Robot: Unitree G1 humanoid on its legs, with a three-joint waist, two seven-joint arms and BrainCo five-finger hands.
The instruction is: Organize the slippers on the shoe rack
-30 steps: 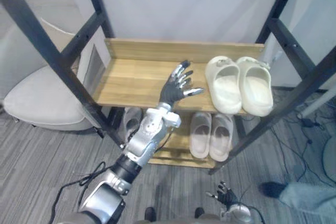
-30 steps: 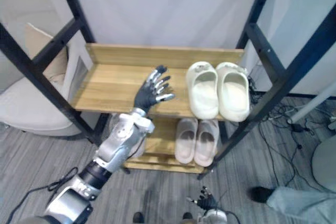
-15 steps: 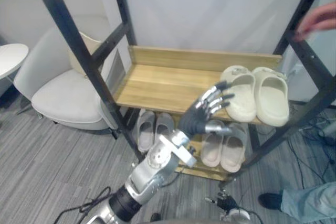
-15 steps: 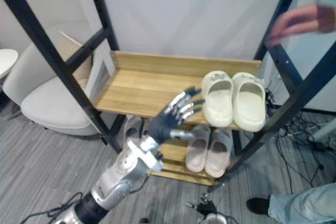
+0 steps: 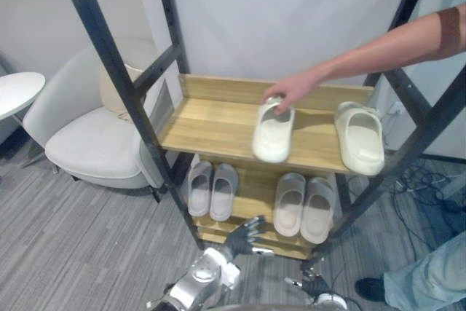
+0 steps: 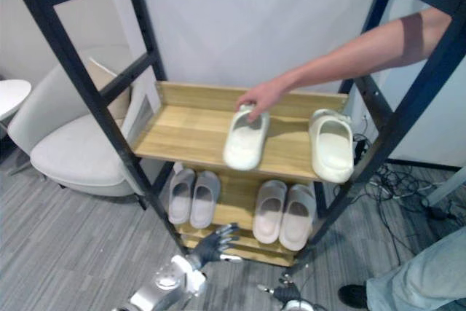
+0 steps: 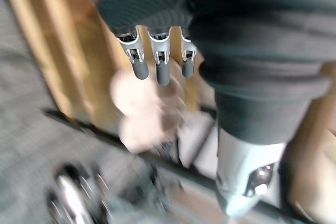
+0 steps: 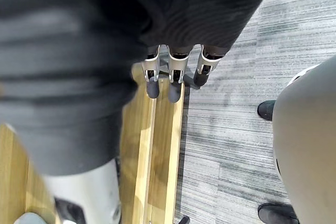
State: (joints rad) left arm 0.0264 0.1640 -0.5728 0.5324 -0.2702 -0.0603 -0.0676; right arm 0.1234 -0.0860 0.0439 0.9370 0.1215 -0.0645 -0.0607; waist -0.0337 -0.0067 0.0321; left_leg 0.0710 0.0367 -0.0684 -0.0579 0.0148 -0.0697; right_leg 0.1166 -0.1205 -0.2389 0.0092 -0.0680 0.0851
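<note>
Hanging low before rack [image 5: 109, 45], left hand [image 5: 244, 237] and right hand [image 5: 309, 285] both spread, empty. Person's hand [image 5: 280, 96] grips slipper [image 5: 273, 132] mid top shelf [image 5: 211, 118], mate [image 5: 360, 140] at right edge, likely scrambling pair.

A person's hand [image 6: 256, 97] grips a cream slipper [image 6: 245, 138] on the shoe rack [image 6: 182, 132].
</note>
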